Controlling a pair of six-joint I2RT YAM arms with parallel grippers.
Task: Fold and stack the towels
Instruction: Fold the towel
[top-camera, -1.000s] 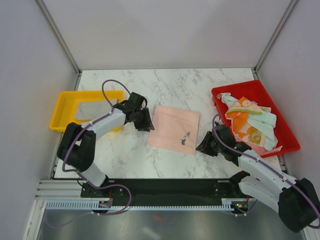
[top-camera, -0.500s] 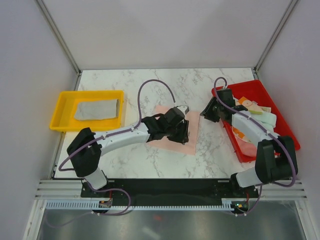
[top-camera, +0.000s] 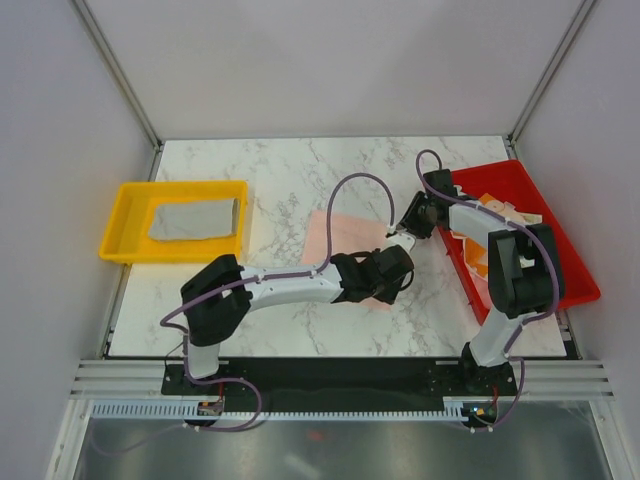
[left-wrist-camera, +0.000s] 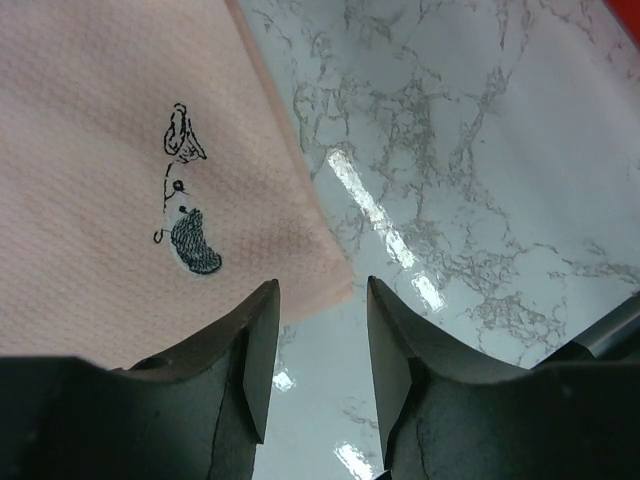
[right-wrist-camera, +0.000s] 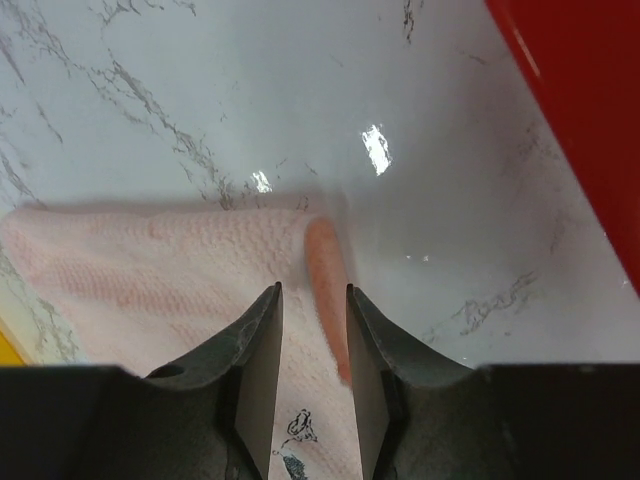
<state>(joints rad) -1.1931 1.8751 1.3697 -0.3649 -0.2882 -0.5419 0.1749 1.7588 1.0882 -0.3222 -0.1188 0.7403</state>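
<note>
One grey towel sits folded in the yellow tray, left; other towels wait in the red tray, right. Pink towel lies unfolded mid-bench, left fingers and right fingers parted over its right corners.

Light is bright and even, falling from above; in the overhead view, shadows on the marble tabletop are faint and soft-edged. Its glossy surface throws small white glare patches at the centre of the left wrist view and the upper middle of the right. The pale pink towel has a crisp weave at upper left; the right wrist view renders it softer.
</note>
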